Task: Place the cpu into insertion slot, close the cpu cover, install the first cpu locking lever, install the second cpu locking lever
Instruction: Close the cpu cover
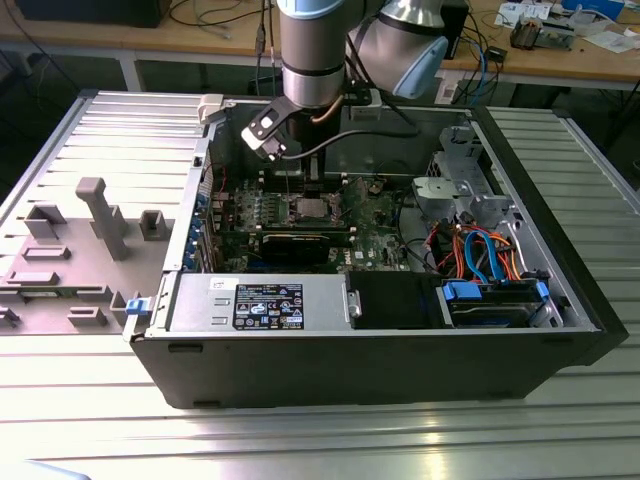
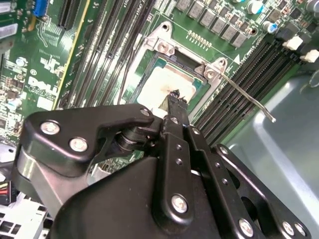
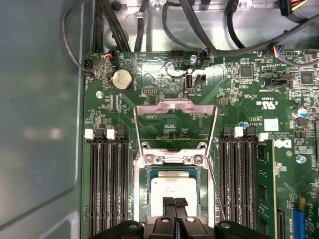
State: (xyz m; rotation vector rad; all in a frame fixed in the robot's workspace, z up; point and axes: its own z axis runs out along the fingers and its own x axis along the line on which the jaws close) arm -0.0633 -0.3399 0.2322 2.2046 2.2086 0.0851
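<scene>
The cpu, a flat square chip with a dull silver-grey top edged in green, lies seated in the insertion slot on the green board. My hand sits just above it, fingers clenched together on nothing. The cpu cover, a thin silver frame, stands swung open.

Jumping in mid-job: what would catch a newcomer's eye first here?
The shut black gripper is poised right above the small square silver-grey cpu lying in the silver-framed insertion slot. The thin silver cpu cover frame stands raised open at the slot's edge, green circuit board visible through its window.
</scene>
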